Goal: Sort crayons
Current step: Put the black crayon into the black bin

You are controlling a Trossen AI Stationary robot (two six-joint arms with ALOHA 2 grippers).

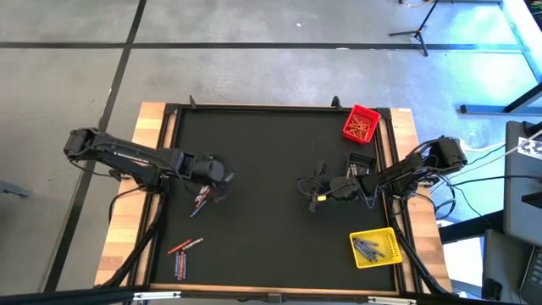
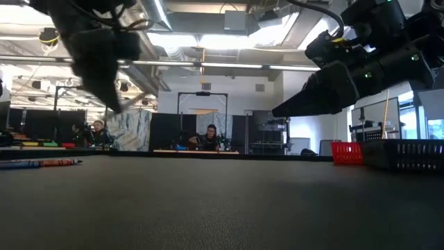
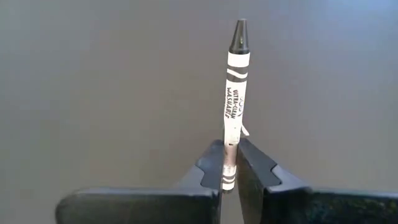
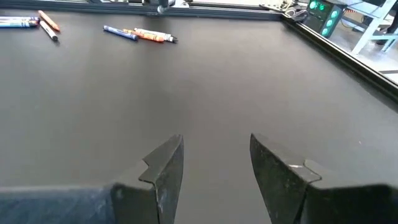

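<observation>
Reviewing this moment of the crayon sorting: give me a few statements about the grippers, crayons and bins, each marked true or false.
1. The left gripper is shut on a thin white-wrapped crayon with a dark tip. True.
2. The right gripper holds a crayon. False: its fingers are apart with only bare black mat between them.
3. The small red square bin contains orange-red crayons. True.
4. The small yellow square bin is empty. False: grey crayons lie in it.
5. Every crayon is already binned. False: a few loose red and blue crayons lie on the mat at the left arm's side.
</observation>
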